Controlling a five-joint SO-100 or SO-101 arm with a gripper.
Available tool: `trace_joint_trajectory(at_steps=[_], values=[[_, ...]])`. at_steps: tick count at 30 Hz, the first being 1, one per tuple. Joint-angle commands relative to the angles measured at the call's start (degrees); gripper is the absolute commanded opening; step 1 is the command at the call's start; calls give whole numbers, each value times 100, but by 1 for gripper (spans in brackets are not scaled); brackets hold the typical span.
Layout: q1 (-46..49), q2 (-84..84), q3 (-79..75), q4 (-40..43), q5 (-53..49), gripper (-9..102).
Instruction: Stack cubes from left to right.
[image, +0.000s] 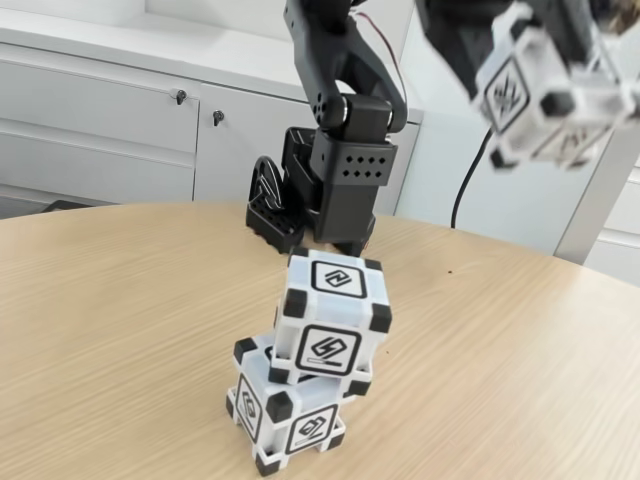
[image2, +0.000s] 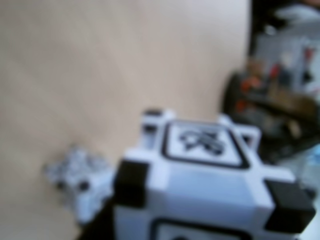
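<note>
Cubes: two sit crookedly stacked (image: 315, 365) at lower centre on the counter (image: 120, 300); the tool (image: 545, 95), upper right, grips the third cube (image: 525, 90). Landing it off-centre would probably topple everything.

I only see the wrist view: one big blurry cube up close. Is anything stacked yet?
Observer: Yes. The fixed view shows two cubes stacked on the table.
Operator: Neatly?
Observer: No. The upper cube sits twisted and offset on the lower cube.
Operator: And my big one?
Observer: The held cube hangs in the jaws, high and to the right of the stack in the fixed view.
</note>
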Motion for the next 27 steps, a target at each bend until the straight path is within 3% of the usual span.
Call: trace_joint_trajectory(at_steps=[1,5,8,22,27], values=[[35,-448,-1107,545,88,20],[26,-1151,-2153,1573,44,20],[26,-1696,-2663,1907,-97,19],[62,-2786,-2698,1916,-281,20],[835,-2786,-2698,1916,-299,20]])
